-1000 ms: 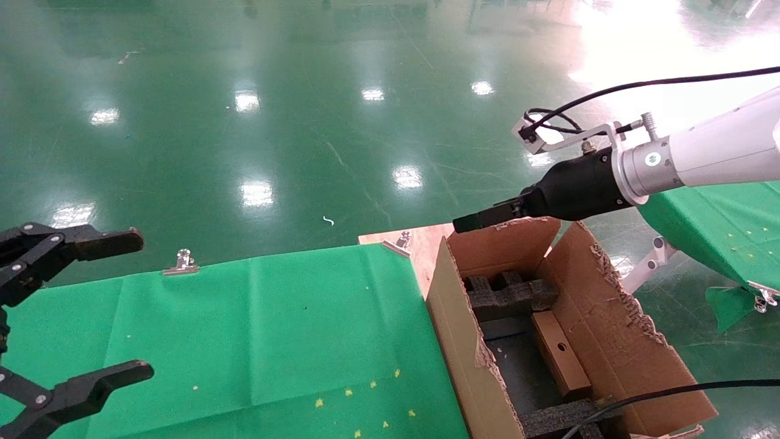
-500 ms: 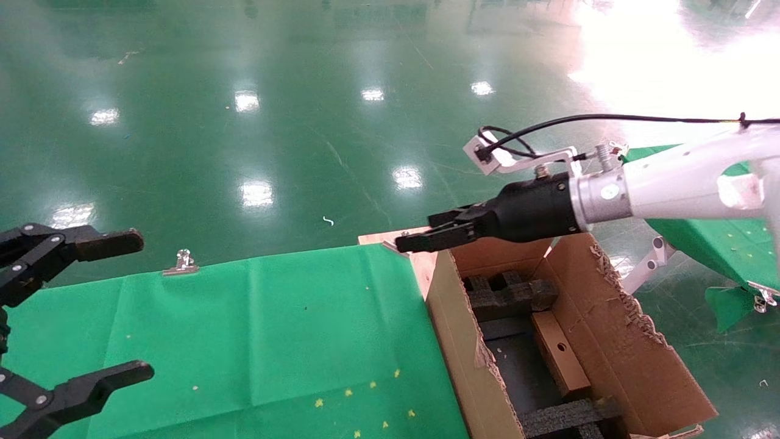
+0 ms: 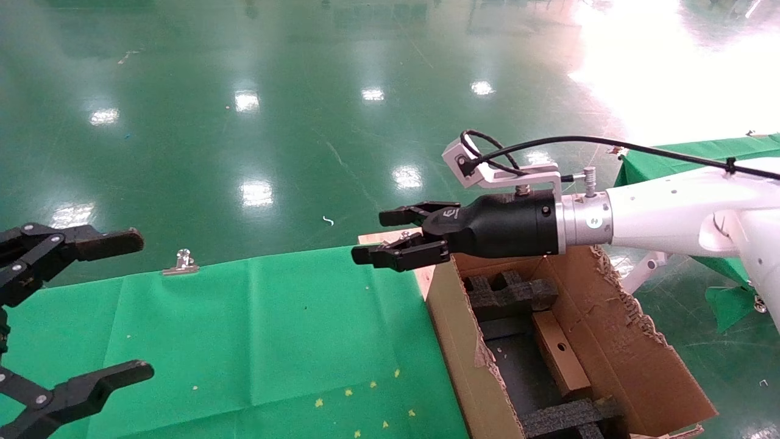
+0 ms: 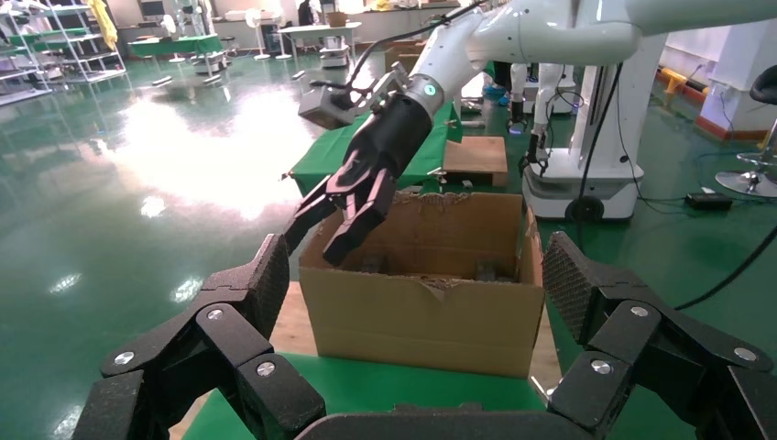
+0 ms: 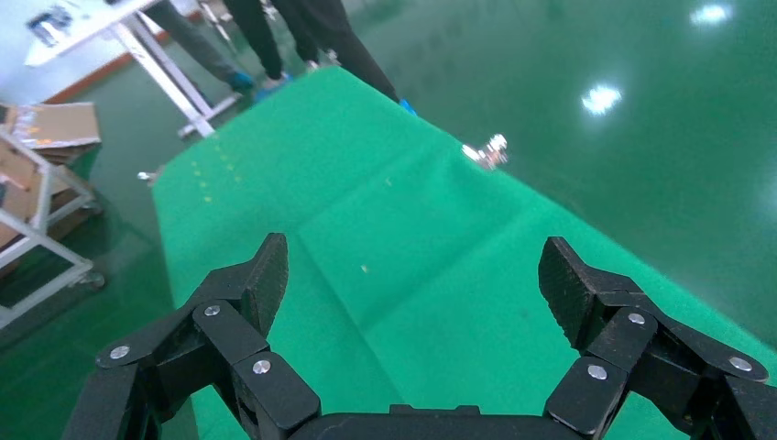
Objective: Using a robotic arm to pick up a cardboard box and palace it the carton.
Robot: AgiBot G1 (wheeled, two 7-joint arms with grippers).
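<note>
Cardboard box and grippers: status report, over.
Right gripper open, empty, over the green table's far corner beside the carton. Left gripper open, parked at left. Cardboard box already in carton. Nothing obstructing.

Small flat brown cardboard box (image 3: 559, 353) with round hole, lying tilted inside large torn-flapped carton (image 3: 634, 341) between black foam inserts, at the counter's right edge. White robotic arm (image 3: 664, 210) reaching over the carton's far rim.
</note>
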